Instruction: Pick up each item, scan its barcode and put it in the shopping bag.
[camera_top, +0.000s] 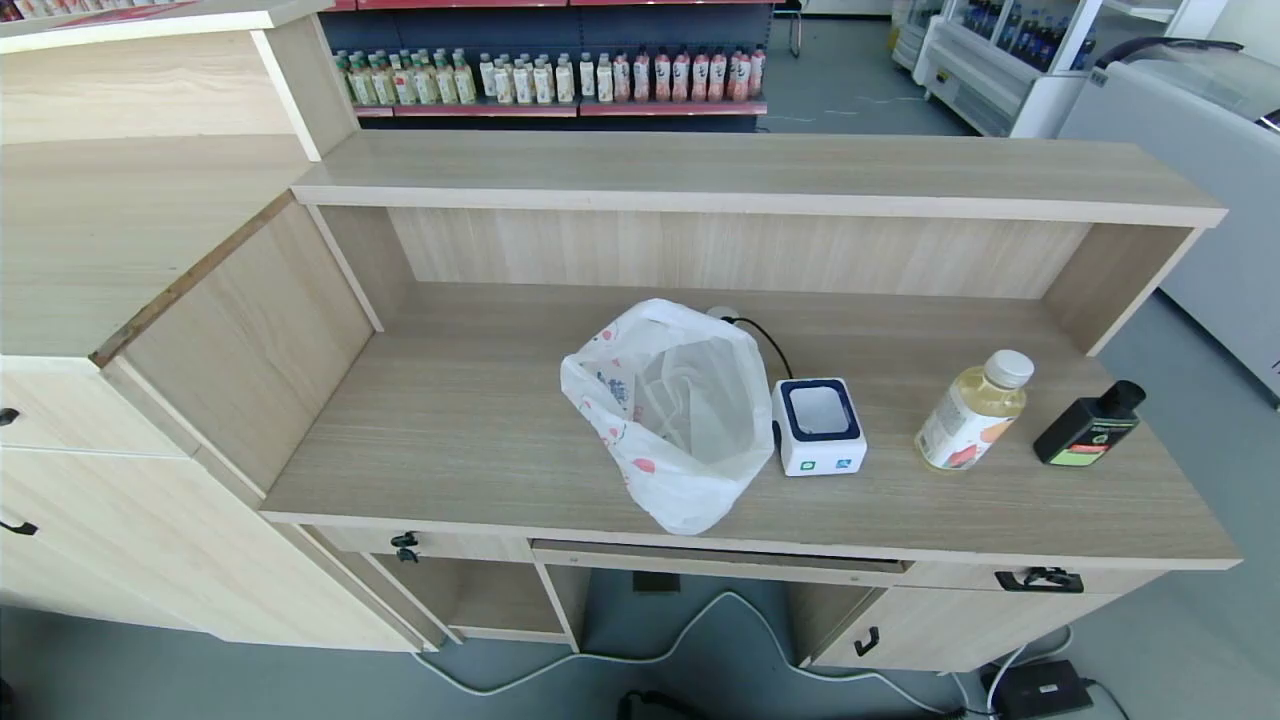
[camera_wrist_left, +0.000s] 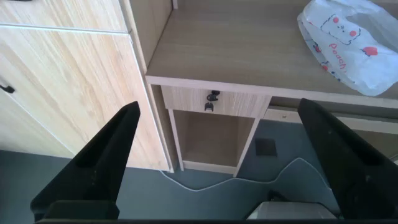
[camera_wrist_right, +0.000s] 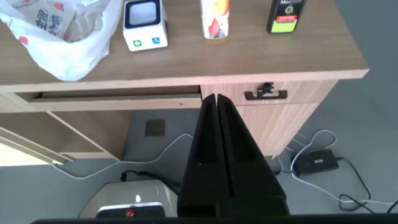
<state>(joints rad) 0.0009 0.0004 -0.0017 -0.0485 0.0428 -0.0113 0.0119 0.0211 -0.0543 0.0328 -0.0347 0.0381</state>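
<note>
The left end effector (camera_wrist_left: 217, 107) is raised in front of the tabletop (camera_top: 480, 440), fingers spread wide and holding nothing. The shopping bag (camera_top: 665, 410) is slumping near the front edge with its mouth gaping upward. Being limp, it is probably going to fold or slide if an item lands on its rim rather than inside. Just beside it the scanner (camera_top: 818, 425) is facing up, its cable running behind the bag where a passing arm could be snagging it. The pale drink bottle (camera_top: 972, 410) and the dark bottle (camera_top: 1088, 425) are standing near each other, so reaching for one is risking toppling the other. The right end effector (camera_wrist_right: 215, 106) is sitting pressed shut and empty higher than the front edge. Reaching in unopened, it would be striking a bottle instead of gripping it.
</note>
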